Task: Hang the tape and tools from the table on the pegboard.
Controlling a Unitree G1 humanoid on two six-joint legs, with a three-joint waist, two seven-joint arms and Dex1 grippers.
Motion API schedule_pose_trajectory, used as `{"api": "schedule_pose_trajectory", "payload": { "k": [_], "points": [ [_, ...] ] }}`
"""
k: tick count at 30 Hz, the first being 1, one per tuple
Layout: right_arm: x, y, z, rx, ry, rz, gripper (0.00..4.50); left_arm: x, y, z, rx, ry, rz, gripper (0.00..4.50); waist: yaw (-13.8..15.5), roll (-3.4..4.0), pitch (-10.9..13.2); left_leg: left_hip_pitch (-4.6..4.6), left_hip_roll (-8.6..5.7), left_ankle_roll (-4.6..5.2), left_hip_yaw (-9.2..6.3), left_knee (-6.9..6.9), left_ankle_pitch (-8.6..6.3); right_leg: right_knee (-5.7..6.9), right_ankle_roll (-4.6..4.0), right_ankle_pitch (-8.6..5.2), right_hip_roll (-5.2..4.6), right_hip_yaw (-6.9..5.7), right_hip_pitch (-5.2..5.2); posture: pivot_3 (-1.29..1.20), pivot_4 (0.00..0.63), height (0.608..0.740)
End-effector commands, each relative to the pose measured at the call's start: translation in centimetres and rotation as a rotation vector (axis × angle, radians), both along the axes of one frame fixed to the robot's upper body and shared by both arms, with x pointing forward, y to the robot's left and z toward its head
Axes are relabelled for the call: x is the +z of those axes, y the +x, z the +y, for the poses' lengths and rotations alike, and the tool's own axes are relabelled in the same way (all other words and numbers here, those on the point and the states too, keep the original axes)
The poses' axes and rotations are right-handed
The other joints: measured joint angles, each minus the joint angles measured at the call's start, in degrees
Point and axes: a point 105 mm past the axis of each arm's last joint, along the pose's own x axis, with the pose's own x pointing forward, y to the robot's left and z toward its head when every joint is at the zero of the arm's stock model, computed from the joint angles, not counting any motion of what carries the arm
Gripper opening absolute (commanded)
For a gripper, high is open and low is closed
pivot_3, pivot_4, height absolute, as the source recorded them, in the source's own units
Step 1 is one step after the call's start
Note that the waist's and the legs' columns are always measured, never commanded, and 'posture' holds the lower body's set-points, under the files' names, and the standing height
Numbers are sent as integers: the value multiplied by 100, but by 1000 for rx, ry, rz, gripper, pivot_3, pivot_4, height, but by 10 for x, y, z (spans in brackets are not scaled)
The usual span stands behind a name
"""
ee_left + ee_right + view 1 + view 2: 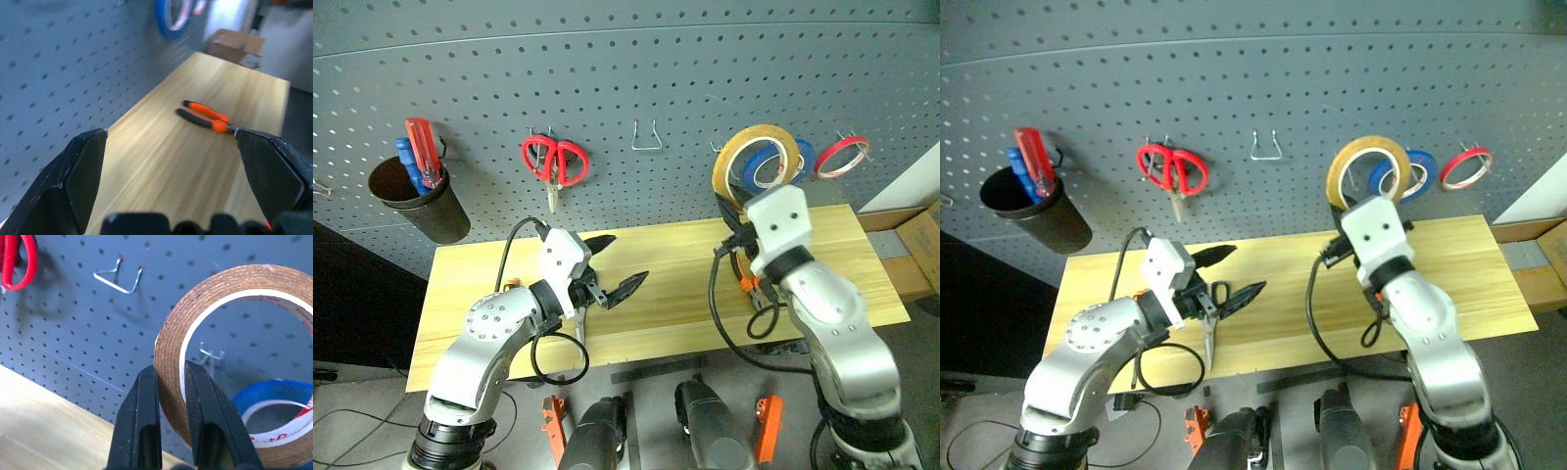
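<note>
Tape (756, 157), a thin yellow-tan ring, is pinched by its lower edge between the right gripper's (171, 382) fingers, one inside the ring and one outside. It is held upright in front of the pegboard (607, 78), partly covering the blue tape ring (781, 163) hanging there, with the red tape ring (842, 155) on the next hook over. The dark grey pegboard also carries a black cup (419, 201) with red and blue screwdrivers, red-handled scissors (554, 162), and a bare wire hook (646, 137). Below it runs the light wood desk (685, 294). On the desk lie orange-and-black pliers (208, 116) near the right arm and dark-handled scissors (1211, 328) under the left gripper (617, 264). That gripper hovers above the desk with its fingers spread wide and holding nothing.
</note>
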Motion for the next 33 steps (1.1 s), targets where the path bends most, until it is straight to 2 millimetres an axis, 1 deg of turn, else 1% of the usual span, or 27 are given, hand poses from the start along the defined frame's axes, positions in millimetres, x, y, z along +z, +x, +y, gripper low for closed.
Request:
{"api": "schedule_pose_trajectory", "payload": {
  "k": [1,3,5,7,11,13,14,17,20,22,24,25,26,28,29,30,31,33],
  "points": [
    [12,15,6,55,6,-66,114,20,-14,-5,-128,-12,-96,4500,-5,0,0,-1,0,0,1,-1,0,-1,-1,1,0,0,-1,-209,260,740],
    [12,22,7,66,2,-74,114,22,-16,-4,-152,-20,-100,4500,-4,0,0,-3,0,0,4,-4,0,1,-3,2,0,0,-10,-209,260,740],
    [10,35,6,70,-16,-81,114,33,-18,-6,-199,-65,-98,4500,-5,0,0,-5,3,0,3,-6,0,2,-3,2,0,-4,-14,-187,256,740],
    [8,44,7,80,-33,-87,114,41,-17,-7,-213,-68,-129,4500,-6,0,0,-10,3,0,10,-2,0,5,-7,5,-1,-2,-21,-181,256,740],
    [6,43,10,100,-3,-85,114,42,-8,-3,-167,-48,-163,4500,-12,0,0,-10,6,0,17,-2,0,9,-12,9,-1,-3,-26,-189,259,740],
    [2,41,11,106,1,-80,855,40,-5,-1,-145,-45,-167,4500,-28,0,0,-10,7,0,19,-3,0,9,-12,9,-1,-2,-29,-192,259,740],
    [-2,37,12,115,-3,-72,1107,39,-3,0,-138,-39,-166,4500,-27,1,0,-10,7,0,20,-3,0,9,-12,10,-1,-2,-29,-195,260,740],
    [-12,23,10,126,-34,-55,2122,33,1,3,-120,-13,-167,4500,-13,1,-1,-10,7,0,18,-2,0,9,-12,10,-1,-4,-29,-198,260,740],
    [-18,5,4,120,-83,-52,3181,30,2,4,-117,4,-170,4500,-2,1,-1,-13,6,0,19,0,0,9,-11,10,-2,-1,-30,-197,262,740],
    [-24,-4,-1,94,-70,-15,3819,26,3,7,-109,25,-167,4500,-3,1,-1,-13,6,0,19,1,0,9,-11,11,-2,-1,-29,-200,265,740],
    [-34,-10,-12,29,-18,56,4472,20,3,10,-110,60,-159,4500,-9,1,-1,-12,8,0,18,2,0,16,-11,11,-1,-2,-29,-205,269,740],
    [-43,-11,-22,-34,31,119,4472,14,3,13,-114,91,-146,4500,-8,0,-2,-9,8,0,21,2,0,23,-11,11,-1,-1,-31,-205,269,740],
    [-57,-10,-35,-114,86,209,4472,7,3,15,-123,126,-133,4500,-9,1,-3,-7,10,0,21,2,0,32,-11,11,0,-2,-33,-205,269,740],
    [-95,-6,-58,-273,162,429,4472,-13,1,20,-156,224,-80,4500,-11,0,-4,-3,12,-2,26,2,1,41,-11,11,0,2,-34,-213,272,740],
    [-114,-4,-63,-323,162,556,4472,-20,-3,20,-204,265,-69,4500,-14,1,-5,1,12,-3,28,3,2,46,-17,14,0,4,-33,-214,271,740],
    [-123,-2,-63,-323,175,626,4472,-24,-5,20,-231,290,-63,4500,-14,1,-5,3,11,-5,34,4,3,45,-27,20,0,7,-33,-216,270,740],
    [-127,0,-60,-292,175,669,4472,-25,-6,20,-245,297,-59,4500,-9,1,-5,6,10,-4,39,4,3,44,-30,26,0,10,-33,-214,268,740],
    [-133,6,-60,-271,182,725,4472,-24,-4,19,-251,294,-66,4500,-8,1,-5,6,10,-3,37,6,4,44,-31,31,-1,8,-34,-212,266,740]
  ]
}}
